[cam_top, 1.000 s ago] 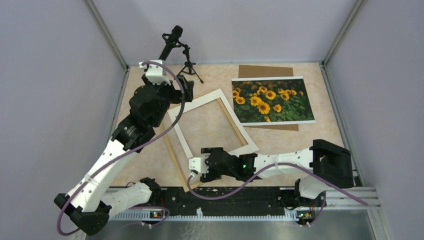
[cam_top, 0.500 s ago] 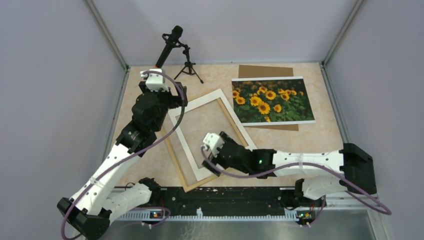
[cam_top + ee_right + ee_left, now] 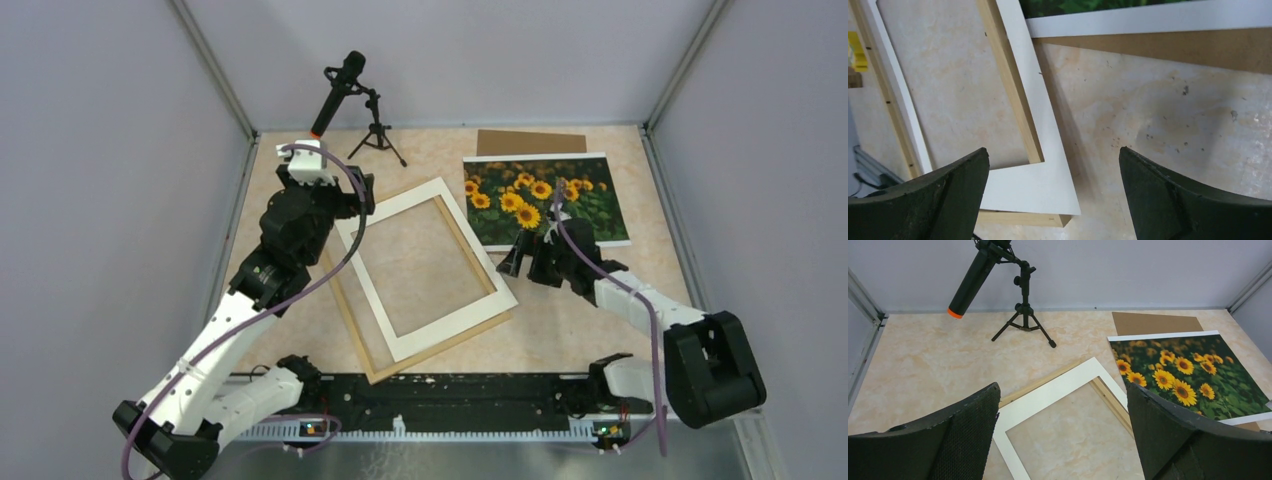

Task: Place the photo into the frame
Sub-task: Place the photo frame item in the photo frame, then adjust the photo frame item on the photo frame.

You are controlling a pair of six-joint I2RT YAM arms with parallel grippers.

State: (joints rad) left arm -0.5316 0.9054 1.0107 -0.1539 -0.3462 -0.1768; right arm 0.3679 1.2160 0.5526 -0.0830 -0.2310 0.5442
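Gaping wide and empty, the right tool hovers above the worktop by the near-left corner of the photo. The photo lies on a brown backing board, outside the frame, which carries a white mat. The left tool, equally wide, holds nothing.

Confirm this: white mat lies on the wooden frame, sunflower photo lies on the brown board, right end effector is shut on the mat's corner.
Wrong on the right end effector: the right wrist view shows it open, gripping nothing. The rest stands: the white mat lies on the wooden frame, and the sunflower photo lies on the brown board.
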